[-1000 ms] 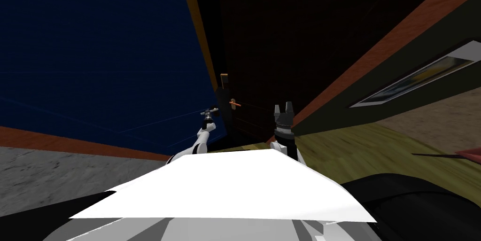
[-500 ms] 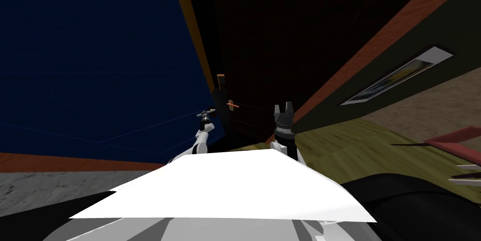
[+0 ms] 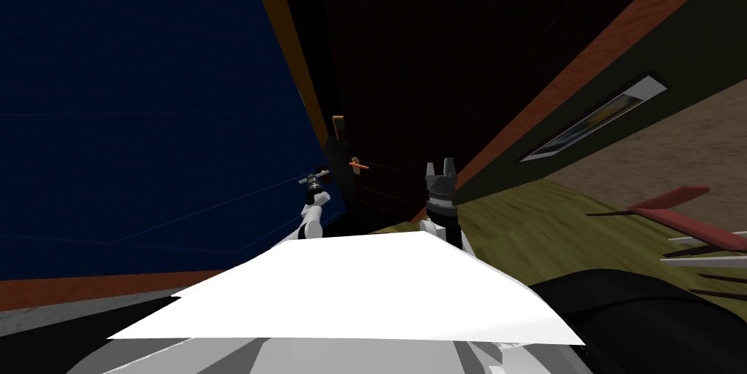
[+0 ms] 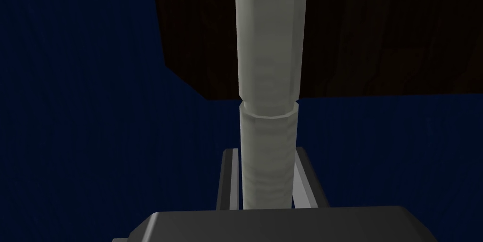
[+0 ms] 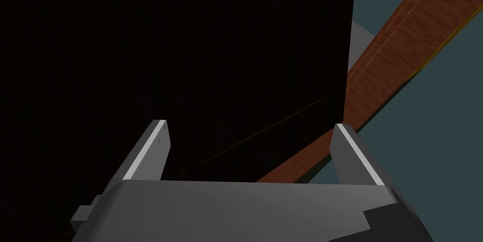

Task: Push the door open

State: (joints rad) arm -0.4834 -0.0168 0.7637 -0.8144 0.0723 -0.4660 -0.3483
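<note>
The tall, dark brown wooden door (image 3: pixel 438 63) stood just ahead of the robot, between the deep blue wall (image 3: pixel 146 100) on the left and a dark wall edged with reddish-brown wooden trim (image 5: pixel 401 41) on the right. A narrow black area (image 3: pixel 312 56) lay between the orange strip of door frame (image 3: pixel 288 49) and the door's free edge. From that I judged the door to be ajar and the push under way, with most of the swing left to do.

The left gripper (image 4: pixel 264 152) was near that free edge, its two fingers pressed against the sides of a pale grey cylindrical bar (image 4: pixel 268 64). The bar ran straight out from between them, with the blue wall and a dark brown panel behind it. It was probably a handle belonging to the door, though the dim view left that unsure. The right gripper (image 5: pixel 250 128) was held in front of the door's flat face with its fingers spread wide and nothing between them. It was near the panel, but contact could not be made out.

The door's long axis ran upright, and its lean in the head view was the camera's. Its free edge, marked by a small brass-coloured latch plate (image 3: pixel 338 123), faced the blue wall. The thin orange lever handle (image 3: pixel 359 165) just below the plate lay across the panel, pointing away from that edge toward the trimmed wall
</note>
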